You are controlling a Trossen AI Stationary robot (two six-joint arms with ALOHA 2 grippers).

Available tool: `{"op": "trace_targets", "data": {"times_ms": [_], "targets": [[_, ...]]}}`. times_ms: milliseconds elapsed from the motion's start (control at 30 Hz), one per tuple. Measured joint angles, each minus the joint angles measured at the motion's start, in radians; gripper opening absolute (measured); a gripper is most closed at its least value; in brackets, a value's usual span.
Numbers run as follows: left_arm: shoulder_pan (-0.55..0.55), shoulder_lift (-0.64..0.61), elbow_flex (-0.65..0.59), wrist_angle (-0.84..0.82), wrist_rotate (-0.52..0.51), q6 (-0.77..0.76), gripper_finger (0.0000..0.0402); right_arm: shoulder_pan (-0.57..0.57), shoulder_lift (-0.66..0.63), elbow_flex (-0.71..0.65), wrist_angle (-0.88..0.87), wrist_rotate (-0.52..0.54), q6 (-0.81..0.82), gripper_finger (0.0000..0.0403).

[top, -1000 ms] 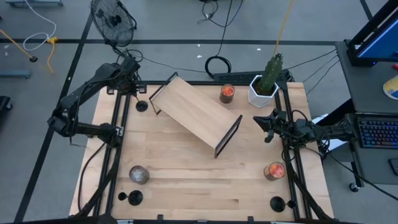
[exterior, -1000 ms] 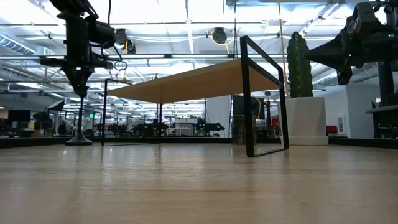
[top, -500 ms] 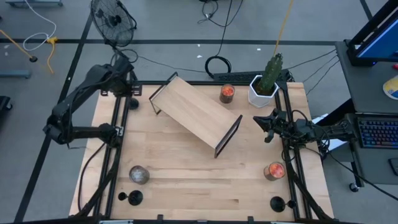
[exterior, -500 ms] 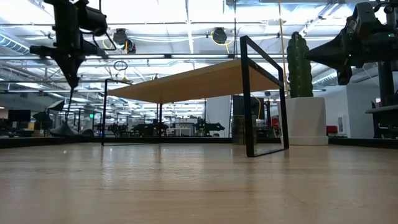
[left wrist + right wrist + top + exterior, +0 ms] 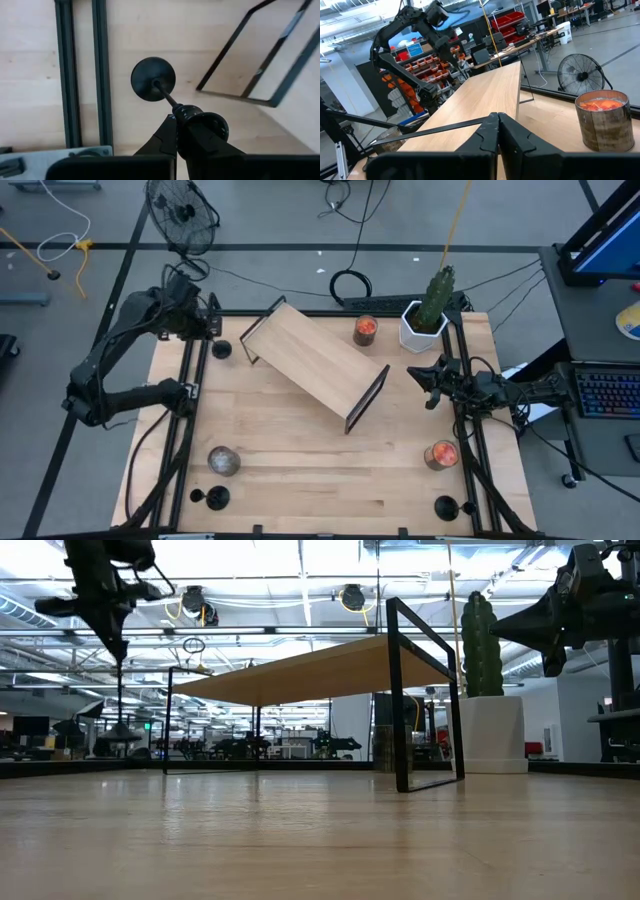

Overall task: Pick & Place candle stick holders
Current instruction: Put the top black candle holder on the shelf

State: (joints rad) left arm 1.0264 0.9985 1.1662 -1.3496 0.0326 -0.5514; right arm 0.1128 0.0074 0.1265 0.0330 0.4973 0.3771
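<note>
The left gripper hangs over the desk's far left corner, its dark fingers closed on the thin stem of a matte-black holder, whose round flat base hangs clear of the pale wood grain, beside the black rail. The wooden shelf, a flat board on thin black frames, stands slantwise mid-desk. Two more holders stand at the near corners. The right gripper waits at the right edge, fingers pressed together, empty.
</note>
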Motion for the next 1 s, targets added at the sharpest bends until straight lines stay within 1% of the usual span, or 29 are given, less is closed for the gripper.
{"op": "trace_targets", "data": {"times_ms": [133,300,500,633,867,1000], "targets": [[0.000,-0.017,0.077,-0.021,-0.026,-0.008,0.0009,0.000,0.000,0.000,0.000,0.000,0.000,0.0004],[0.000,-0.012,0.222,-0.022,-0.034,-0.008,0.0009,0.000,0.000,0.000,0.000,0.000,0.000,0.0004],[0.000,0.028,0.405,-0.031,-0.034,-0.008,0.0009,0.000,0.000,0.000,0.000,0.000,0.000,0.0004],[0.000,0.076,0.526,-0.086,-0.031,-0.009,0.0009,0.000,0.000,0.000,0.000,0.000,0.000,0.0004],[-0.002,0.170,0.704,-0.092,0.069,-0.007,0.0009,0.000,0.000,0.000,0.000,0.000,0.000,0.0004],[-0.042,0.239,0.782,-0.091,0.088,-0.008,0.0009,0.000,0.000,0.000,0.000,0.000,0.000,0.0004]]}}
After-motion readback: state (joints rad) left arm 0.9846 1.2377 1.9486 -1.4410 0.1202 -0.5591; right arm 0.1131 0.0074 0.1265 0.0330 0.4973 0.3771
